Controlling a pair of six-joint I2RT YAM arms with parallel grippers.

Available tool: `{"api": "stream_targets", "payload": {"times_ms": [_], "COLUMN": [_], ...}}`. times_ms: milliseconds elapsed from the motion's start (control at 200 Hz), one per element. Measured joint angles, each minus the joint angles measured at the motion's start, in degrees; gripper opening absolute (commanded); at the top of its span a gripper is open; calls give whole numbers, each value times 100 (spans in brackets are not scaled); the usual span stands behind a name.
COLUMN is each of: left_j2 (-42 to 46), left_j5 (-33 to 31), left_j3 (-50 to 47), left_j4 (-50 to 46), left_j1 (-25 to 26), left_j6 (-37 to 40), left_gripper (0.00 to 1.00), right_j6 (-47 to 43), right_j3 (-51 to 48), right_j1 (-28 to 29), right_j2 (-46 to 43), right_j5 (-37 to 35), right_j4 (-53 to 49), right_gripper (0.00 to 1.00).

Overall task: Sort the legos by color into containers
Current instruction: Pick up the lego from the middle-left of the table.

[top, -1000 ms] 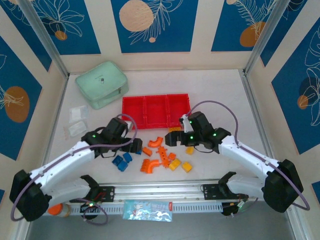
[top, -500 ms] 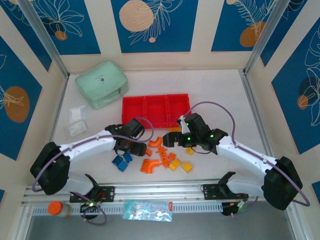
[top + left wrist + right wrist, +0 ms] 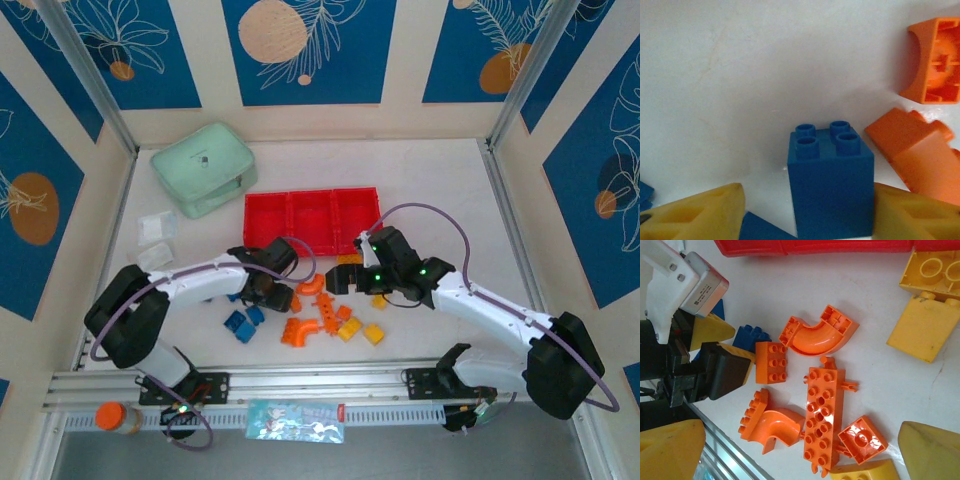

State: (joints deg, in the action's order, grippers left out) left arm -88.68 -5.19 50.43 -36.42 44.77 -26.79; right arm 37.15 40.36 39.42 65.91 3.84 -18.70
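On the smooth white tabletop [image 3: 715,75], just short of the low bright-red plastic tray [image 3: 265,222] with its three square compartments, the legos [image 3: 300,331] lie loose. The left gripper [image 3: 272,292] is closing astride a glossy blue square block [image 3: 830,185] topped by four hollow round studs. One waxy yellow fingertip [image 3: 905,215] touches its side and the other sits apart. The right gripper [image 3: 800,440] hangs with jaws spread wide above a long studded orange plate [image 3: 824,415], a curved orange elbow [image 3: 817,335] and smooth yellow blocks [image 3: 927,327]
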Motion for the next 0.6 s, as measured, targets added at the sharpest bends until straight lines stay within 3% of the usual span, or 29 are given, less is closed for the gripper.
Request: {"api": "stream_targets", "payload": {"times_ms": [345,600], "left_j2": [-96,105], "left_j5": [-240,-306], "left_j3": [109,127], "left_j4": [101,26], "left_j1": [0,0], "left_j6": [-59,-140], "left_gripper": [33,27], "right_j6": [-2,-15], "right_j3": [2,48], "right_j1": [0,0], "right_j2": [0,7], "right_j5": [-66,-66], "right_j4": [0,-46], "right_gripper": [99,99]}}
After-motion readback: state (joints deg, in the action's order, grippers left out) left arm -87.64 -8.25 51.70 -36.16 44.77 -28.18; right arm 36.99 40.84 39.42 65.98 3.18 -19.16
